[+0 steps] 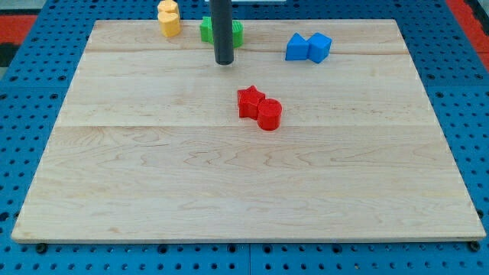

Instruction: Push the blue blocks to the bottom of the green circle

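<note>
Two blue blocks touch near the view's top right: a blue block (297, 48) on the left and a blue cube (319, 47) on the right. Green blocks sit at the view's top centre: a green piece (206, 30) left of the rod and a green round block (237, 33) right of it, both partly hidden by the rod. My tip (224, 62) rests on the board just below the green blocks, well to the left of the blue blocks.
A red star (250, 101) touches a red cylinder (269, 114) near the board's middle. Two yellow blocks (169, 18) sit stacked close together at the view's top left. The wooden board (153, 191) lies on a blue perforated table.
</note>
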`<state>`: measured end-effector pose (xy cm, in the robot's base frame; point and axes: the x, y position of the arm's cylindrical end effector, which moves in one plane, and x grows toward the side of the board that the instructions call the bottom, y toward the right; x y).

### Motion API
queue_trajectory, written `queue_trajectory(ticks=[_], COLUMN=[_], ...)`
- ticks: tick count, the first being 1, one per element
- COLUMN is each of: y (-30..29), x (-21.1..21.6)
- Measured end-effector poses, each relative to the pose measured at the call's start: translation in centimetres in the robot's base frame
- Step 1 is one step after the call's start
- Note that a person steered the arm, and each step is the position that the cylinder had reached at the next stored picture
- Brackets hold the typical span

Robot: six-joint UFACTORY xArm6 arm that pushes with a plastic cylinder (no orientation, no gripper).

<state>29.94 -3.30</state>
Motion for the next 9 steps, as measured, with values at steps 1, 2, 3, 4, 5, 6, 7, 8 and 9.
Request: queue_trajectory(ticks=[1,2,3,4,5,6,7,8,9], y=[0.7,2.1,4.9,8.2,12.9,21.0,26.5,26.5,25.4], x=[0.0,0.0,0.4,0.4,3.1,2.7,1.1,-1.3,-3.0])
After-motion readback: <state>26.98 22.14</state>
